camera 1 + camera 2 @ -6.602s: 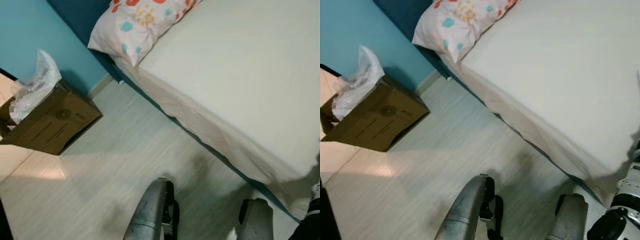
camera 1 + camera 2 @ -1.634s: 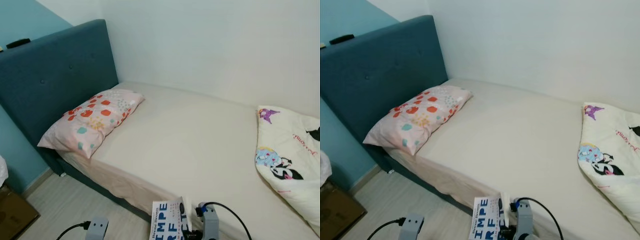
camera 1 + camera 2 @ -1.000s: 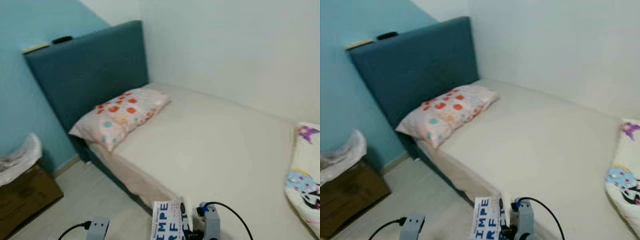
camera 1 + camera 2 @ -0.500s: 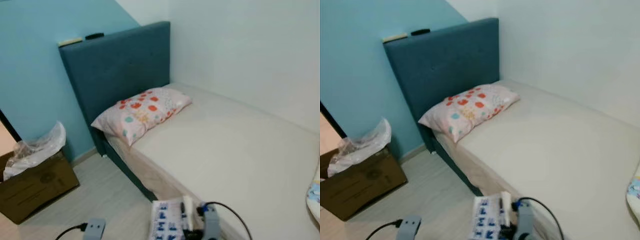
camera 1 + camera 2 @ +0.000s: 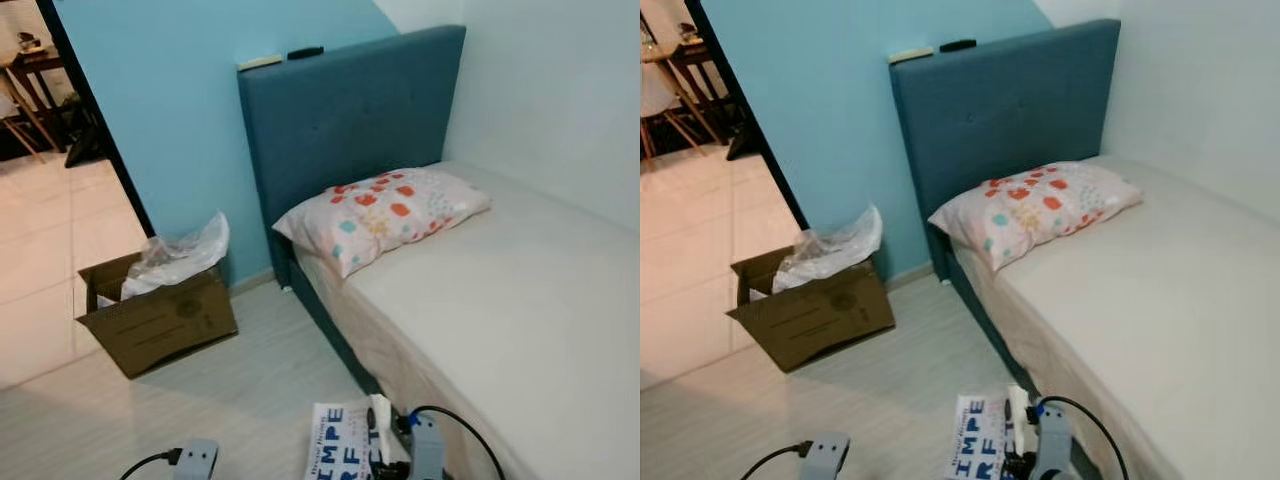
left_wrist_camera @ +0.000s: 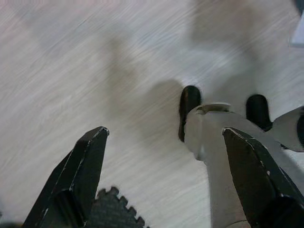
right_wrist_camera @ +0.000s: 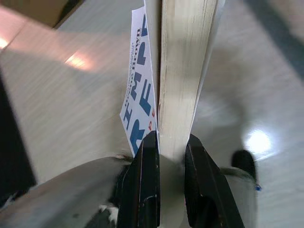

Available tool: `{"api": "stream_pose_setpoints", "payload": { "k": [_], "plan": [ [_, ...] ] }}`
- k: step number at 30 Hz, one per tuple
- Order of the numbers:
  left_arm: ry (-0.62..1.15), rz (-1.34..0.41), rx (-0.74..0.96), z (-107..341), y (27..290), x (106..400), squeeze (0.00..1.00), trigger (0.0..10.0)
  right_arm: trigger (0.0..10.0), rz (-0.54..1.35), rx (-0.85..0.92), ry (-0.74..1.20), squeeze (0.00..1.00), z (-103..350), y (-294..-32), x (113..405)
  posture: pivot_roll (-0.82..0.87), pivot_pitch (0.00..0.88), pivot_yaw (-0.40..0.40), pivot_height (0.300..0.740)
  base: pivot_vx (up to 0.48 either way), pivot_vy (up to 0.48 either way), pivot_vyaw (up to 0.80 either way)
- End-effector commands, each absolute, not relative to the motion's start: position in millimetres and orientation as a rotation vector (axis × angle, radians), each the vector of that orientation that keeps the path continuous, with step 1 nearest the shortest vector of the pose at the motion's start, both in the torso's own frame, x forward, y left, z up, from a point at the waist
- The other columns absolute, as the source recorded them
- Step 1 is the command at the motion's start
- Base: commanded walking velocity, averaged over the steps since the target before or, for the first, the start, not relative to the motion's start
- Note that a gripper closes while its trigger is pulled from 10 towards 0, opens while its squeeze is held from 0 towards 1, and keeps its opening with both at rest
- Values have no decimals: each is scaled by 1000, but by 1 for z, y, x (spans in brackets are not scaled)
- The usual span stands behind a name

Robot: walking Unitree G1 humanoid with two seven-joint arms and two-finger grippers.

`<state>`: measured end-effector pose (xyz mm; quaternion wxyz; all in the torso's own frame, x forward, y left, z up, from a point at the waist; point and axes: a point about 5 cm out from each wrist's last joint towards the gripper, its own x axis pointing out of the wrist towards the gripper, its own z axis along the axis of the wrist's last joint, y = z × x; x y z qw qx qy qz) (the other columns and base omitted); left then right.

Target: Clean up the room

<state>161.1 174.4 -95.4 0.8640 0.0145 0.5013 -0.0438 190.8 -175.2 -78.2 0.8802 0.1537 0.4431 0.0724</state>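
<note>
A paperback book (image 5: pixel 338 446) with blue letters on a white cover stands upright at the bottom of the eye views, beside the bed's near edge. My right gripper (image 7: pixel 172 142) is shut on the book (image 7: pixel 183 71), with its black fingers (image 7: pixel 145 180) pressing both sides of the page block. My left gripper (image 6: pixel 166 133) hangs open above the pale wood floor, nothing between its fingers. A brown cardboard box (image 5: pixel 160 320) lined with a clear plastic bag (image 5: pixel 180 262) stands on the floor by the blue wall.
A bed (image 5: pixel 540 310) with a dark teal headboard (image 5: pixel 350 110) and a flowered pillow (image 5: pixel 385 215) takes up the right. Two small objects (image 5: pixel 280 57) lie on top of the headboard. A doorway (image 5: pixel 50 170) opens to a tiled room on the left. My own leg (image 6: pixel 209 142) stands below the left gripper.
The camera has swung left: the cartoon blanket has left the view, and more of the box and doorway has come in. The book stays in my right gripper.
</note>
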Motion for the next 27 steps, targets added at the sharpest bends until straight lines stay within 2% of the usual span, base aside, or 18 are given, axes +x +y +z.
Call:
{"api": "stream_pose_setpoints", "payload": {
  "k": [1,22,27],
  "plan": [
    [1047,-103,38,-95,173,163,0,10000,10000,150,341,898,0,-76,-171,196,-104,0,26,733,379,0,0],
    [1045,-117,29,-95,167,164,0,10000,10000,93,339,895,0,-76,-179,196,-116,0,9,733,428,0,0],
    [1038,-99,17,-94,167,166,0,10000,10000,111,291,908,0,-76,-180,195,-120,0,-22,733,480,0,0]
  ]
}}
